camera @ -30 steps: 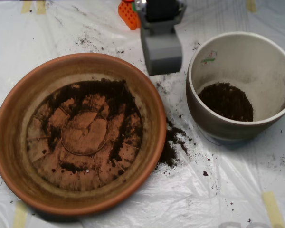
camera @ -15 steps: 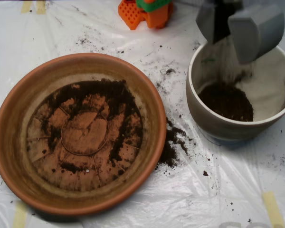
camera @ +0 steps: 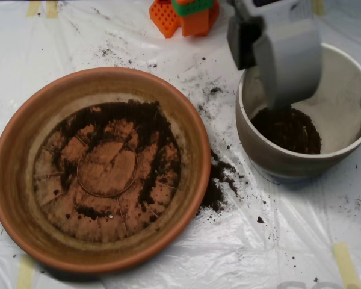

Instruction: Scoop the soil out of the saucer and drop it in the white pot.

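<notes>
A crinkled white plastic sheet [camera: 277, 241] covers the surface, dusted with crumbs. The large round terracotta saucer [camera: 12, 180] sits at left, a thin ring of dark crumbly soil [camera: 159, 135] around its ridged base. At right, the round off-white pot [camera: 277, 159] holds a dark mound low inside. The grey clamshell gripper [camera: 281, 75] hangs over the pot's left rim; its shells look nearly closed and apparently empty, so the drop seems done. Next, I judge, it must swing to the saucer and open. A small spilled soil pile [camera: 216, 186] lies between the containers
</notes>
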You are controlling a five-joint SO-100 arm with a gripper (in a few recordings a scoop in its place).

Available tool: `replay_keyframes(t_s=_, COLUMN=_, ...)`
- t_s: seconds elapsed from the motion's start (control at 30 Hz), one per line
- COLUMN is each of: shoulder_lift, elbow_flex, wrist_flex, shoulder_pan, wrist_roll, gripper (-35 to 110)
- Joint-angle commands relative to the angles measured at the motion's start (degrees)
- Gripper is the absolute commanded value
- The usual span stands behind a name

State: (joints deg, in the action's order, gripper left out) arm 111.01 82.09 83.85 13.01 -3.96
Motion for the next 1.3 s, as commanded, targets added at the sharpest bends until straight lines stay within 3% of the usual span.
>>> replay_keyframes(t_s=0.0, shoulder_lift=3.2, elbow_flex=-4.7, wrist_flex=0.8, shoulder_pan=-9.7, wrist_roll=-2.5, gripper=35)
replay_keyframes(t_s=0.1, shoulder_lift=3.1, elbow_flex=0.5, wrist_flex=-1.1, shoulder_pan=-18.7, wrist_roll=-2.7, gripper=29)
replay_keyframes(t_s=0.47, shoulder_lift=7.9, elbow_flex=31.0, wrist_flex=-16.7, shoulder_pan=-42.6, wrist_roll=-5.2, gripper=36)
replay_keyframes(t_s=0.93, shoulder_lift=6.5, elbow_flex=45.2, wrist_flex=-32.3, shoulder_pan=-53.5, wrist_roll=-8.4, gripper=35)
replay_keyframes(t_s=1.27, shoulder_lift=-6.4, elbow_flex=42.0, wrist_flex=-37.4, shoulder_pan=-58.9, wrist_roll=-6.0, gripper=33)
